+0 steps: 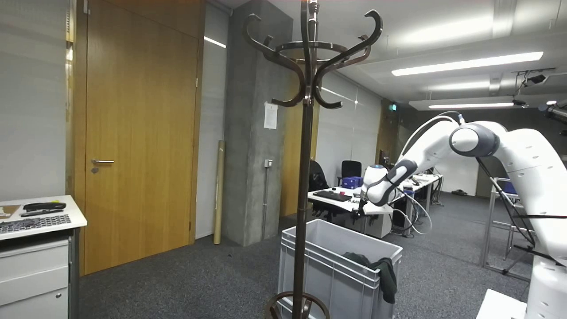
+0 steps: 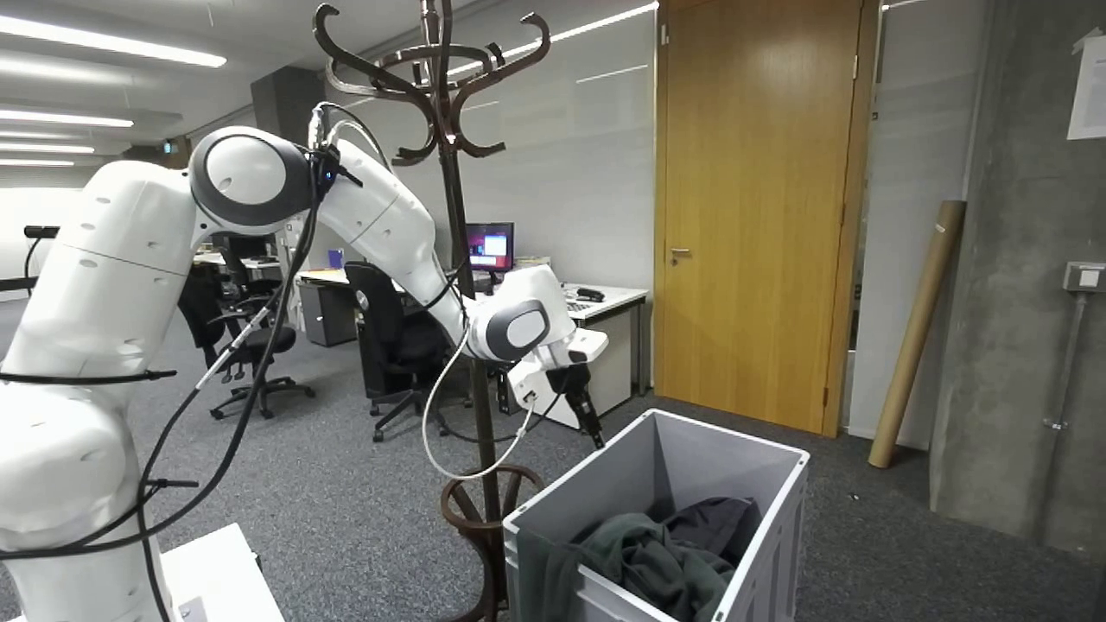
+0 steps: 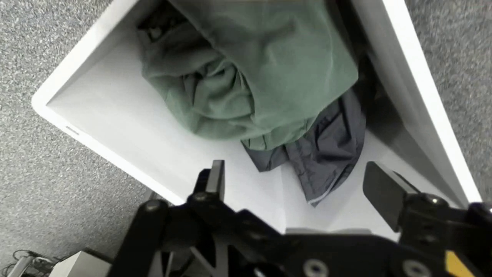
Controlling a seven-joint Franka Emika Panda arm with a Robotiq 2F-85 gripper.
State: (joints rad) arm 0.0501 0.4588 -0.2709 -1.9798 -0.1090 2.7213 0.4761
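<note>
Wrist view: pincer (image 3: 294, 173) spread wide, gripping nothing, above the grey bin (image 3: 427, 84).
The arm (image 2: 380, 207) arches high, then slopes down; green cloth (image 3: 292, 69) lies inside over dark fabric (image 3: 332, 134), seen draping the near rim (image 2: 618, 596) only in both exterior views.

Light's from ceiling tubes (image 1: 467, 64) high above the jaws, glaring in both exterior views; carpet (image 2: 363, 501) below the jaws reads dim. Wrist view is exposed hot: pale inside of the bin (image 3: 250, 192) between the jaws near blown out, deep shadow past them beside the green cloth (image 3: 284, 73). Jaws' near parts look soft, slightly out of focus there.
</note>
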